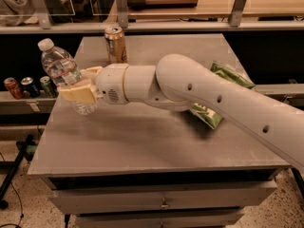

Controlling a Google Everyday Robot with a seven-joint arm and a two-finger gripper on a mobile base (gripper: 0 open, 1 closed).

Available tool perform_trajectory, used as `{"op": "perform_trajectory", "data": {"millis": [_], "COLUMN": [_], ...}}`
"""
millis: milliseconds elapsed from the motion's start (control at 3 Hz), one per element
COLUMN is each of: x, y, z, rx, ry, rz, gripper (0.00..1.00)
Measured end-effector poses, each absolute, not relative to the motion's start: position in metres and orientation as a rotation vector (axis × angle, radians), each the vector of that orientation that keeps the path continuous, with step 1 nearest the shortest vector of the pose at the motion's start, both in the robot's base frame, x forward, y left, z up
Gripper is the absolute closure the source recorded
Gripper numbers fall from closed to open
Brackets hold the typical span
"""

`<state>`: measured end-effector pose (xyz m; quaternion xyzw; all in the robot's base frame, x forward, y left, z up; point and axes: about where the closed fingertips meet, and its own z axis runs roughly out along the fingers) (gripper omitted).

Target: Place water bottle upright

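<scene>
Pinches the water bottle (pixel 61 70) around its lower half with the hand (pixel 78 84), above the tabletop's (pixel 142 141) left edge. Holds it tilted, white cap up and to the left, base seemingly off the surface. Probably light, thin-walled, slick and easily dented; best gripped gently on the ribbed middle. Has the gold soda can (pixel 115 44) behind, the green bag (pixel 211 118) farther right.

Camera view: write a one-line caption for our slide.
The claw grips the bottle, tilted, cap toward upper left, over the table at its left side; can behind.
</scene>
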<state>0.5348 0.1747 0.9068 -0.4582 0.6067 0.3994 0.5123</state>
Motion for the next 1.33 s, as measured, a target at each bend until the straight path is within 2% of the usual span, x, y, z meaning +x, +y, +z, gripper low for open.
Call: {"op": "perform_trajectory", "data": {"millis": [333,667,1333], "x": [0.5356,0.5363,0.5375], "y": [0.1747,0.1737,0.1698], "z": [0.9014,0.8977,0.8949], "rx": [-1.091,-1.075,-1.055], "ry": [1.462,1.460,1.449], "rz": [0.969,0.972,0.967], "gripper": [1.00,0.84,0.36]}}
